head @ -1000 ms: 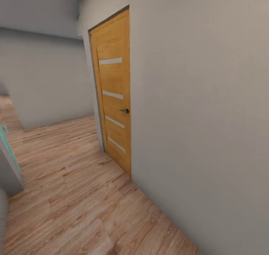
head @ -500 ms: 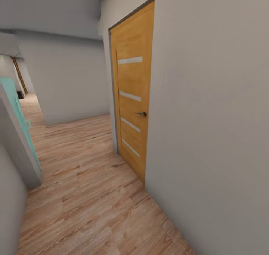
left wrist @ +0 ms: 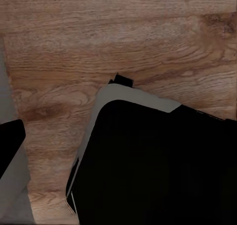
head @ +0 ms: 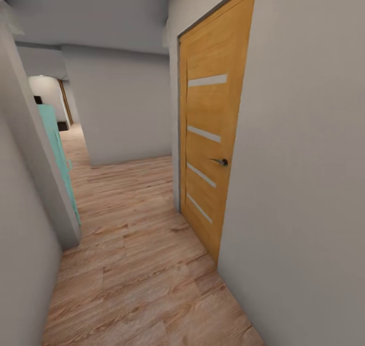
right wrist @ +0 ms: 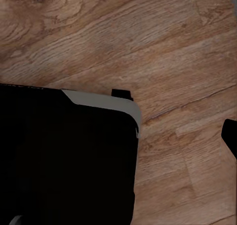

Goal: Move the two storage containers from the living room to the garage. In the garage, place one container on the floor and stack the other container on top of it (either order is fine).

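I am in a corridor with a light wood plank floor and plain grey walls. The two storage containers and the garage are out of view. Both wrist views look down on the plank floor and on my own dark, grey-edged base. A single dark tip pokes in at the edge of the left wrist view, and another dark tip at the edge of the right wrist view. Neither shows how its jaws stand.
A shut wooden door with pale horizontal strips and a dark handle sits in the wall close on my right. A teal door stands ajar at the left behind a wall corner. The corridor runs ahead and bends left.
The whole head picture has shifted, so the camera has moved: the wooden door now lies further right and looks larger, and more of the corridor and teal door shows at the left.
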You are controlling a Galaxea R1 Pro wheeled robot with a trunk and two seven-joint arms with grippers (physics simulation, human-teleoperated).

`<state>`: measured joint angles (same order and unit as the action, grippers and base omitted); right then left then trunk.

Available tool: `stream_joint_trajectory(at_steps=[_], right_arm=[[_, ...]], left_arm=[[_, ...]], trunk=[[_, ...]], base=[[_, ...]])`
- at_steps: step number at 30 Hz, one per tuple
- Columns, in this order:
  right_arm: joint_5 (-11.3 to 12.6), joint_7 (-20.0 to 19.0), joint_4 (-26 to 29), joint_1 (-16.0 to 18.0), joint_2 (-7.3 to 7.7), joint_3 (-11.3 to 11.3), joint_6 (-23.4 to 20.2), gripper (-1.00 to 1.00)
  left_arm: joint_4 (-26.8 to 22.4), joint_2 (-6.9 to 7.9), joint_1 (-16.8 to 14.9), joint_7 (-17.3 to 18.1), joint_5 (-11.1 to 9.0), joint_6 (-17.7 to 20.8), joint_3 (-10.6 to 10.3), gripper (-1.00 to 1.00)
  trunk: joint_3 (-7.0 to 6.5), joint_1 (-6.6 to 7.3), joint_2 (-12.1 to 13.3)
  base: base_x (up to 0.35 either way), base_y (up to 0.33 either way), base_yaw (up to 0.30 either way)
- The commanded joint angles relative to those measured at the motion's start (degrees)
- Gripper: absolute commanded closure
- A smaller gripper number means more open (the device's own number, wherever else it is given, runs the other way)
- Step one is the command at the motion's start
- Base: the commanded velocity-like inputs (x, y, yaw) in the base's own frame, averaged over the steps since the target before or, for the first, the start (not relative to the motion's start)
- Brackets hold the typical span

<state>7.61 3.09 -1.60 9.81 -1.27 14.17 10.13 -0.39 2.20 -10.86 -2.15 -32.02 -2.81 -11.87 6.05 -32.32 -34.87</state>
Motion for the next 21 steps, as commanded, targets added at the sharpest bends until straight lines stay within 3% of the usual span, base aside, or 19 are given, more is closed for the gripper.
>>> stream_joint_trajectory(at_steps=[1,21], right_arm=[[0.9,0.0,-0.2,0.0,0.08,0.3,0.4,-1.0],[0.8,0.0,-0.2,0.1,0.07,0.2,0.4,-1.0]], left_arm=[[0.0,-0.04,0.0,-0.5,-0.3,-0.1,1.6,-1.0],[-0.1,-0.26,0.0,-0.6,-0.2,-0.3,1.8,-1.0]], trunk=[[0.1,-0.05,-0.1],[0.1,-0.05,-0.1]], base=[[0.322,0.0,0.3],[0.322,0.0,0.3]])
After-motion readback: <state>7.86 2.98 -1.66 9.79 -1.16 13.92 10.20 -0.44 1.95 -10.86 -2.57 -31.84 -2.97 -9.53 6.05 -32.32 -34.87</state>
